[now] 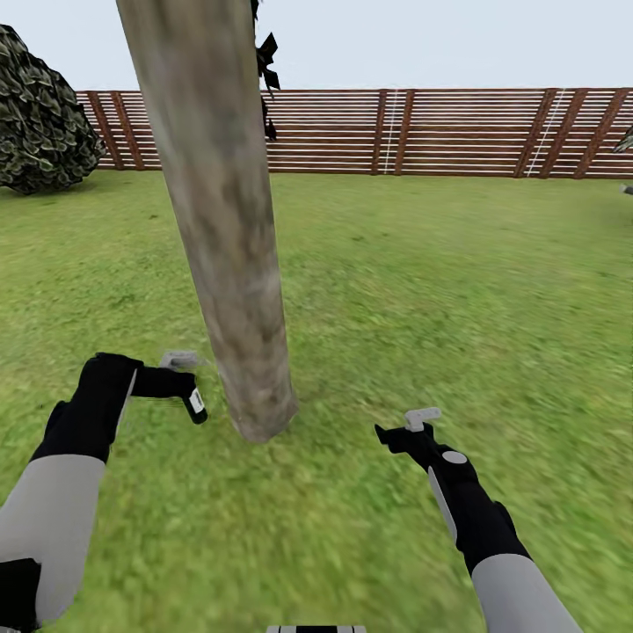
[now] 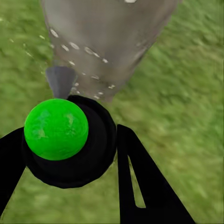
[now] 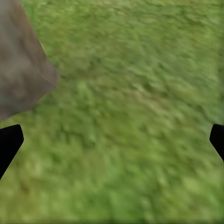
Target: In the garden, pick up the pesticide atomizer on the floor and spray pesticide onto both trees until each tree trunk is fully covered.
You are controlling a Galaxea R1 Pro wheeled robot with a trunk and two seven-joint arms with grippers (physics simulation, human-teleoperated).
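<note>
The left gripper (image 2: 70, 154) grips the small dark pesticide atomizer with its bright green dot (image 2: 56, 129), white specks (image 2: 74, 45) dotting 1 thick mottled grey-brown trunk (image 1: 224, 220); coverage looks partial, a 2nd tree remains. The right gripper (image 3: 112, 140) spreads wide, empty.

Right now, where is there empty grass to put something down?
Bare lawn stretches from the tree trunk to the fence, and around the right gripper. It is crowded at the trunk's foot, where the left gripper holds the atomizer close to the bark.
</note>
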